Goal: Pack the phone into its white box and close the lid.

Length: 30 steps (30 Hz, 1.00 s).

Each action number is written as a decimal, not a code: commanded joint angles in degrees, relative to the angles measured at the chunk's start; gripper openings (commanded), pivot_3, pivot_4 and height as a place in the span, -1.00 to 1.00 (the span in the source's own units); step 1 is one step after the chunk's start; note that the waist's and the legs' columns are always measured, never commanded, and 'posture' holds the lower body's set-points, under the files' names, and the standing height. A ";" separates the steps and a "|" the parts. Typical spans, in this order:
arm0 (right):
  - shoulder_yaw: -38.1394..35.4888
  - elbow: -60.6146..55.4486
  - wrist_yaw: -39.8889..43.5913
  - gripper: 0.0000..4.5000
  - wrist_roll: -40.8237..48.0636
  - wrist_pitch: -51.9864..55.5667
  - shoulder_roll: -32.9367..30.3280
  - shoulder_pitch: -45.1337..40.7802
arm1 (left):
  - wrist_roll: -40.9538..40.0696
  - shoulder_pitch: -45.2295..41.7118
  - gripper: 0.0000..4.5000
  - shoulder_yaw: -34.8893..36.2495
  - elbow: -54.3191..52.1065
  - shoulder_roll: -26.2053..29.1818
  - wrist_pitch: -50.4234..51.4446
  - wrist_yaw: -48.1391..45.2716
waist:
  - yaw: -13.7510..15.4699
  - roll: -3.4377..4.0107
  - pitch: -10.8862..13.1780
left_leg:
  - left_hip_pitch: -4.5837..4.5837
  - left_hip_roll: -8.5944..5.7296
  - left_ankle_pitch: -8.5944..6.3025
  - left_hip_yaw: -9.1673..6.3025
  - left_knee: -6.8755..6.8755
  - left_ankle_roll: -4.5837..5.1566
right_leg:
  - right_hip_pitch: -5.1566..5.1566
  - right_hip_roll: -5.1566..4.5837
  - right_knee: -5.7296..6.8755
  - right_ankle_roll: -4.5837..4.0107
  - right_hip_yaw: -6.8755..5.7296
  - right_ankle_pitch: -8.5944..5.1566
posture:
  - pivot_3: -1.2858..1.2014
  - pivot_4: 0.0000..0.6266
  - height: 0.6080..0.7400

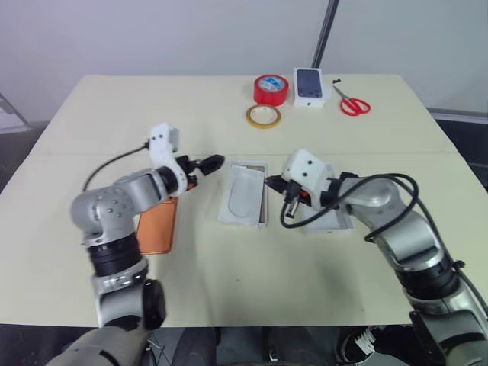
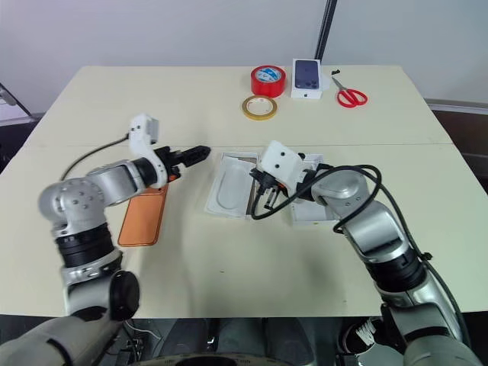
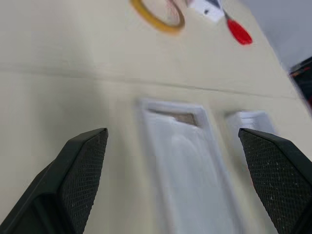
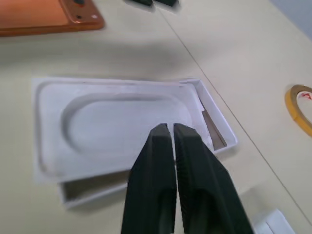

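Phone (image 2: 142, 216) partly hidden by L arm; L pincer (image 1: 215, 162) wide, R pincer (image 4: 170, 134) pinched empty.

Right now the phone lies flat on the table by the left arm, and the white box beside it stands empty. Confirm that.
Not quite. The phone does lie flat on the table by the left arm, but the white box is not empty: the right wrist view shows a thin white moulded insert sitting askew in it.
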 commanded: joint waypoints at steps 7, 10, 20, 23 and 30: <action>8.19 16.10 -5.90 -0.99 -9.75 -3.91 9.46 -10.21 | 1.38 17.35 1.00 -5.44 -4.46 21.57 -20.52 -27.80 | 0.61 0.06 0.04 | -0.03 -0.02 0.01 -0.02 -0.07 0.01 | -0.08 -0.09 0.02 -0.08 0.02 0.03 | 0.03 -0.52 1.00; 9.23 20.87 -5.80 -0.99 -10.96 -4.30 11.58 -12.30 | 3.10 23.79 1.00 -6.48 -6.91 26.30 -26.37 -34.23 | 0.29 0.08 0.05 | -0.05 -0.04 -0.13 0.00 -0.07 0.26 | -0.09 -0.14 -0.02 -0.08 0.03 0.03 | 0.03 -0.52 1.00; 11.43 30.86 -6.32 -0.99 -16.38 -5.79 13.84 -14.30 | 1.13 35.60 1.00 -4.47 -15.27 26.80 -33.96 -38.28 | 0.23 0.13 0.08 | -0.06 0.00 -0.21 0.00 -0.14 0.41 | -0.16 -0.12 0.03 -0.11 0.05 0.03 | 0.03 -0.52 1.00; 11.47 32.94 -7.72 -0.99 -18.70 -7.86 14.13 -14.79 | 1.96 36.25 1.00 -5.31 -16.40 25.71 -34.88 -36.76 | 0.09 0.13 0.08 | -0.06 0.00 -0.21 0.00 -0.14 0.42 | -0.17 -0.10 0.05 -0.11 0.05 0.03 | 0.03 -0.52 1.00; 10.97 34.70 -10.11 -0.99 -22.07 -11.74 14.71 -14.88 | 2.25 37.99 1.00 -6.38 -19.32 22.89 -34.95 -32.24 | -0.51 0.13 0.08 | -0.06 0.01 -0.22 0.00 -0.15 0.43 | -0.17 -0.09 0.05 -0.10 0.05 0.03 | 0.03 -0.52 1.00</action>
